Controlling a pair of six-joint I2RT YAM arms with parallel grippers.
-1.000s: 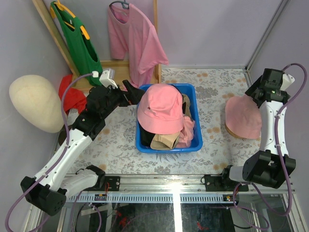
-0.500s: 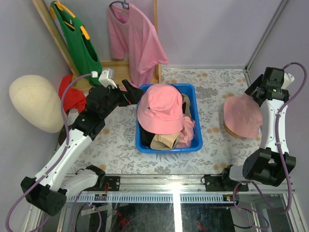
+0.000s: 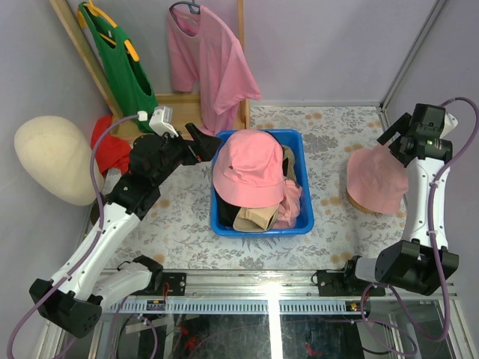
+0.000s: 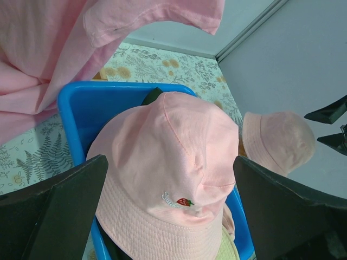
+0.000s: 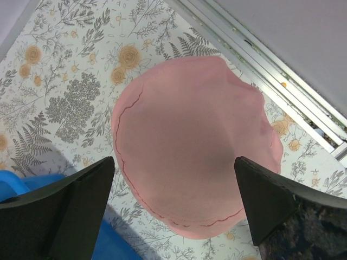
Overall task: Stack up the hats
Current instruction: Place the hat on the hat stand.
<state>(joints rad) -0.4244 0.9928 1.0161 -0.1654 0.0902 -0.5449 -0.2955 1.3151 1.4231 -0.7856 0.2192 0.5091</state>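
Pink bucket hat [image 3: 251,168] on top of a heap of hats in the blue bin [image 3: 258,229] at mid-table; a tan cap [image 3: 254,218] and dark fabric show below its brim. A second pink hat [image 3: 373,179] sits on a wooden stand to the right, apart from the bin. The left gripper [image 3: 204,144] hovers at the bin's rear left corner, jaws spread wide and empty. The right gripper [image 3: 395,146] hangs above the second pink hat, likewise spread, holding nothing. Behind hang a pink shirt [image 3: 209,60] and a green shirt [image 3: 120,71]
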